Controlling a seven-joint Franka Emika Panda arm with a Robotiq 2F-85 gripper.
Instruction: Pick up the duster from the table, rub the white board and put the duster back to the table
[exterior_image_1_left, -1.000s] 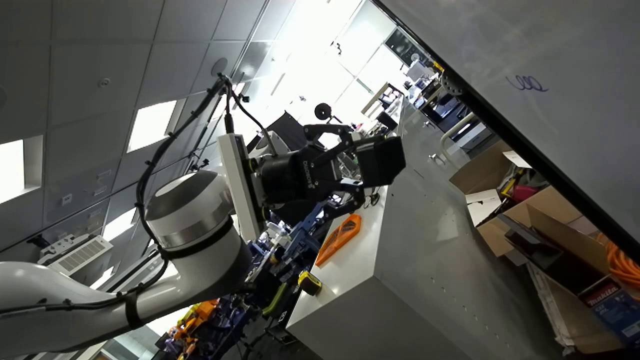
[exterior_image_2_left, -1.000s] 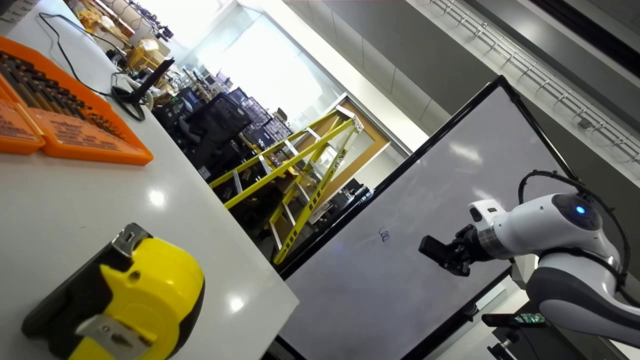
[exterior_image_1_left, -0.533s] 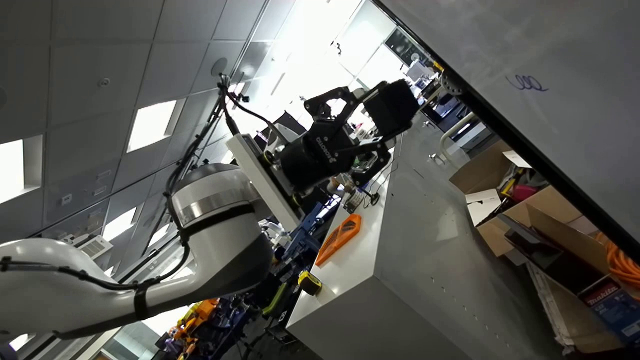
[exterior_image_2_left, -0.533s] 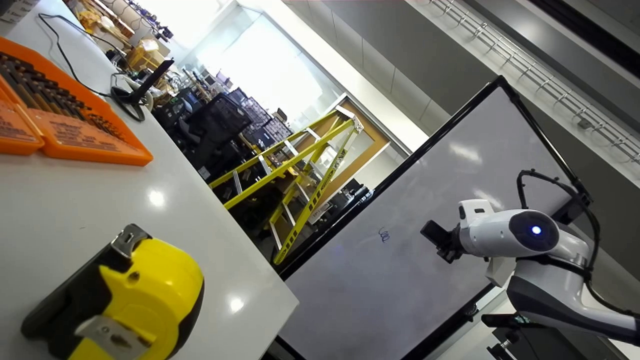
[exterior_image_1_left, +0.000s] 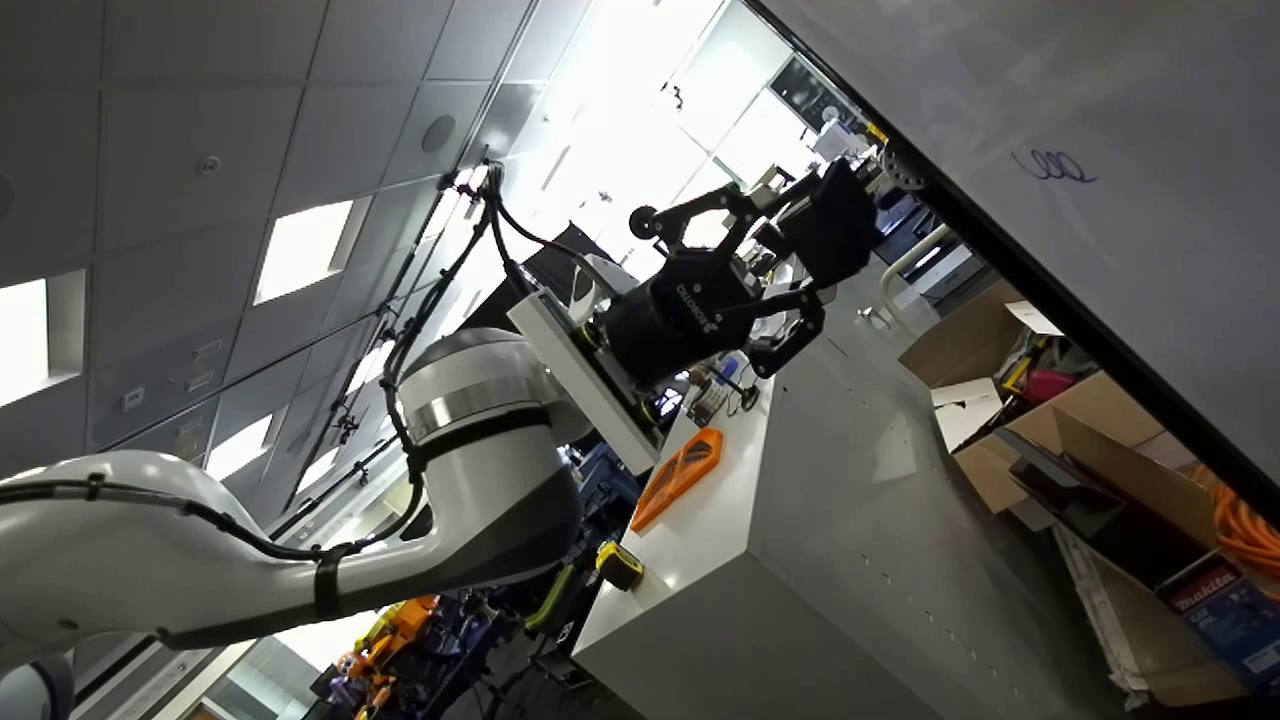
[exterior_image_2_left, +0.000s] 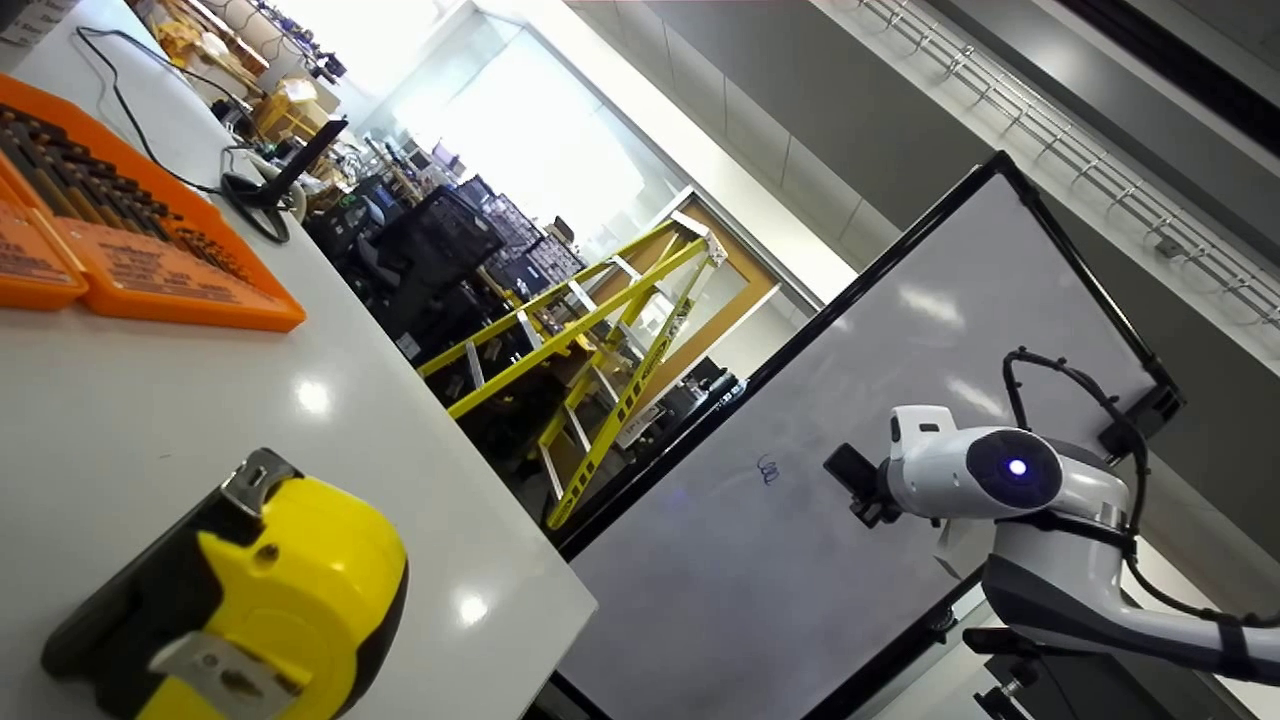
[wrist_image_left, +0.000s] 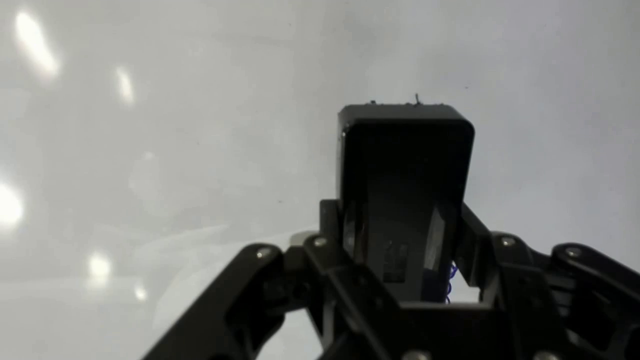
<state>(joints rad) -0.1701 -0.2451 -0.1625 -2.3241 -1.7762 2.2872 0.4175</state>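
Note:
The duster is a black block (exterior_image_1_left: 830, 225); it also shows in an exterior view (exterior_image_2_left: 852, 468) and in the wrist view (wrist_image_left: 406, 160). My gripper (exterior_image_1_left: 800, 245) is shut on it, with a finger on each side; the wrist view shows both fingers (wrist_image_left: 400, 235) against its sides. The white board (exterior_image_1_left: 1130, 270) is a large grey-white panel with a black border, also seen in an exterior view (exterior_image_2_left: 740, 590) and behind the duster in the wrist view (wrist_image_left: 200, 125). It bears a small purple scribble (exterior_image_1_left: 1055, 165), partly hidden by the duster in the wrist view. The duster appears apart from the board.
The white table (exterior_image_2_left: 450, 520) bears a yellow and black tape measure (exterior_image_2_left: 300, 580) and an orange drill-bit case (exterior_image_2_left: 190, 270). A black stand (exterior_image_2_left: 265, 195) with a cable is behind them. Cardboard boxes (exterior_image_1_left: 1100, 440) lie below the board. A yellow ladder (exterior_image_2_left: 600, 370) stands beyond.
The arm has swung, carrying the duster up and then right toward the board's border in an exterior view. The gripper has tilted and keeps its hold on the duster. The scribble looks the same.

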